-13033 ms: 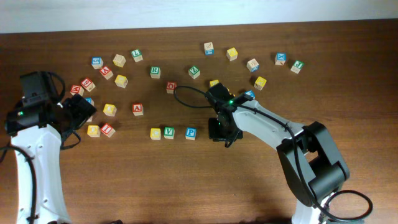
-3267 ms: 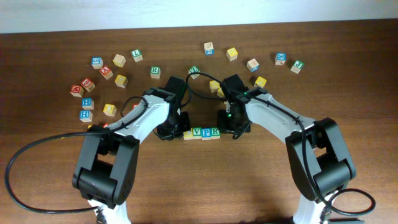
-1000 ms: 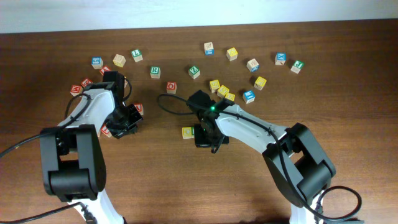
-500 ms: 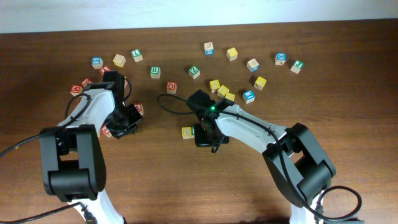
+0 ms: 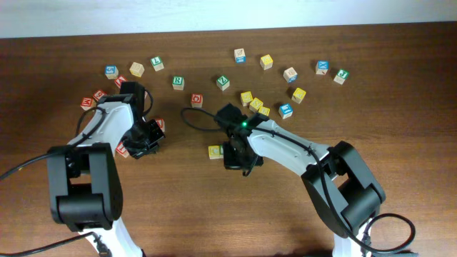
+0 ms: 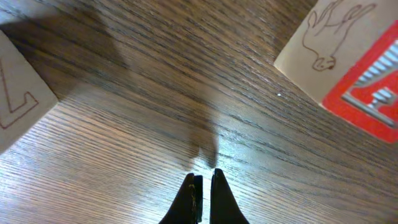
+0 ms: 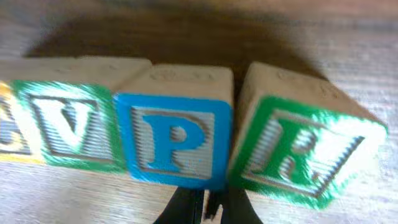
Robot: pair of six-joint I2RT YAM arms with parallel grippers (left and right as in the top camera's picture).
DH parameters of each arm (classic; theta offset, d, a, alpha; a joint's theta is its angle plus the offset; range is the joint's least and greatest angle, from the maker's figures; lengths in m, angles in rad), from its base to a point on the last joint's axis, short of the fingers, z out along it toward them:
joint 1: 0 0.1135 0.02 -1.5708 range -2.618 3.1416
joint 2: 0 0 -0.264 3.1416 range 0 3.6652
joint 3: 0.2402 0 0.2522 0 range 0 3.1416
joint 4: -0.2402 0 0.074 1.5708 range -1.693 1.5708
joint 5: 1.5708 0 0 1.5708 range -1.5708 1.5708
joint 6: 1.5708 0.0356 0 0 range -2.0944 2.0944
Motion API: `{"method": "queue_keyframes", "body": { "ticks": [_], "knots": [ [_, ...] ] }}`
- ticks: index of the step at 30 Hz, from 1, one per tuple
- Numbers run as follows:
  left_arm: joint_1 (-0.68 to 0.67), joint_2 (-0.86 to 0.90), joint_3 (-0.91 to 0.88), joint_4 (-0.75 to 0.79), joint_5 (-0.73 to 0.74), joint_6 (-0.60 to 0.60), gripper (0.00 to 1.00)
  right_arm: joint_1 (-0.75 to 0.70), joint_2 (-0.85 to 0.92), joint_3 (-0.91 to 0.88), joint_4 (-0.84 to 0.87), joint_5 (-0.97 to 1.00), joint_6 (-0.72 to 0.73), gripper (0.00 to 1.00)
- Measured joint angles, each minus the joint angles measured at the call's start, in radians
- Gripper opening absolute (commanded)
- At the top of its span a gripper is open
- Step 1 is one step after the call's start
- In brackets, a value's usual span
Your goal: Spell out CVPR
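Across the far half of your wooden table (image 5: 428,107) you see spare letter blocks lying scattered. At far left sit a blue block (image 5: 111,71), a tan block (image 5: 136,69) and a green block (image 5: 157,63). A red block (image 5: 196,100) lies nearer the middle. Three yellow blocks (image 5: 256,105) cluster close together, with a blue-faced block (image 5: 285,110) just beside them. In your left wrist view, a red-framed block (image 6: 348,56) bearing a rabbit outline sits at upper right, well apart from a pale block (image 6: 18,99) at the left edge.
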Motion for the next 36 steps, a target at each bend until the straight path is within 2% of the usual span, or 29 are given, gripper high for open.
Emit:
{"method": "queue_keyframes", "body": {
  "ticks": [3,7,11,14,20,36],
  "knots": [
    [-0.016,0.000,0.000,-0.001,0.000,0.000,0.00,-0.013,0.002,0.037,-0.143,-0.007,-0.017,0.04],
    [-0.060,0.000,0.000,0.000,0.000,0.000,0.00,-0.078,0.004,0.185,-0.305,-0.021,-0.096,0.04],
    [-0.105,0.000,0.000,0.010,0.000,0.000,0.00,-0.219,0.003,0.240,-0.341,-0.031,-0.170,0.04],
    [-0.151,0.000,0.000,0.026,0.000,0.000,0.00,-0.304,0.003,0.204,-0.323,-0.023,-0.199,0.04],
    [-0.269,0.000,0.000,0.088,0.012,0.000,0.00,-0.280,0.003,0.066,-0.125,-0.053,-0.201,0.04],
    [-0.370,0.000,0.000,0.148,0.090,0.000,0.00,-0.197,0.004,0.060,-0.061,-0.087,-0.180,0.04]
  ]
}}
